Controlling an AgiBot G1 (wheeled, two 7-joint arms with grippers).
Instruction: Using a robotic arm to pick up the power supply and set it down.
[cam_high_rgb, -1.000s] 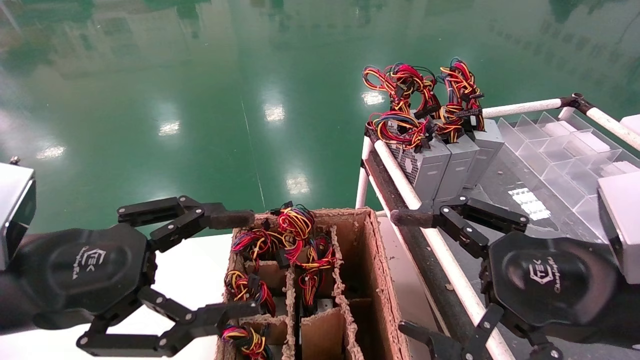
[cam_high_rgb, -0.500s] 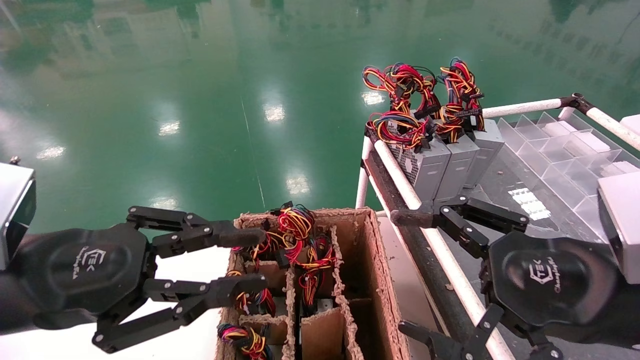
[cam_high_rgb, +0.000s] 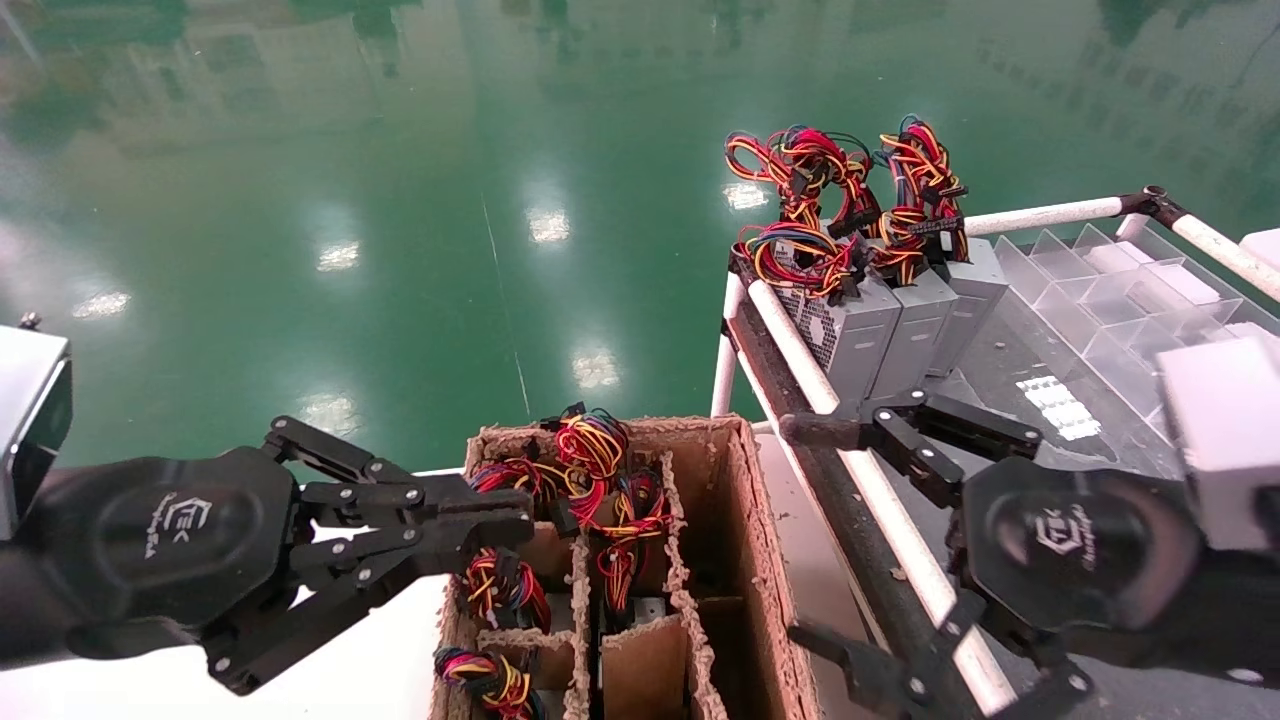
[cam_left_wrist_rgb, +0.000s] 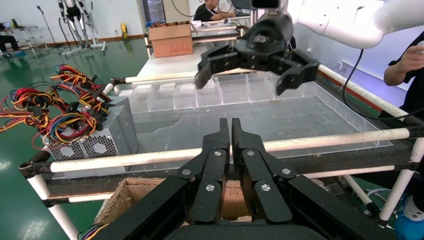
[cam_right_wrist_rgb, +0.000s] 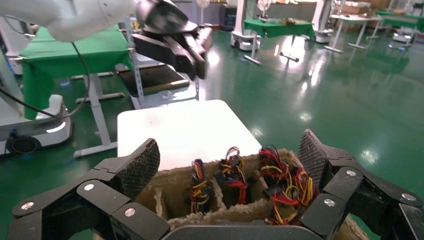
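- Your left black linked-finger gripper (cam_high_rgb: 500, 520), lower left of the head view, has its fingers pressed together on nothing, tips over the left edge of the brown cardboard divider box (cam_high_rgb: 745, 560); its white logo cannot be read clearly.
- Your right black gripper (cam_high_rgb: 815, 540), lower right, is spread wide and empty, straddling the white rail of the pipe-framed cart (cam_high_rgb: 800, 370).
- In the box at bottom centre you can see bundles of red, yellow, orange and blue wires (cam_high_rgb: 595, 455) rising from the compartments; the units below them are mostly hidden, so no count there.
- Farther, upper right, three grey metal power supplies (cam_high_rgb: 860, 340) stand side by side on the cart's far-left corner, the leftmost showing a perforated vent face, wire bunches on top.
- Beside them sits a clear plastic compartment tray (cam_high_rgb: 1090, 280).
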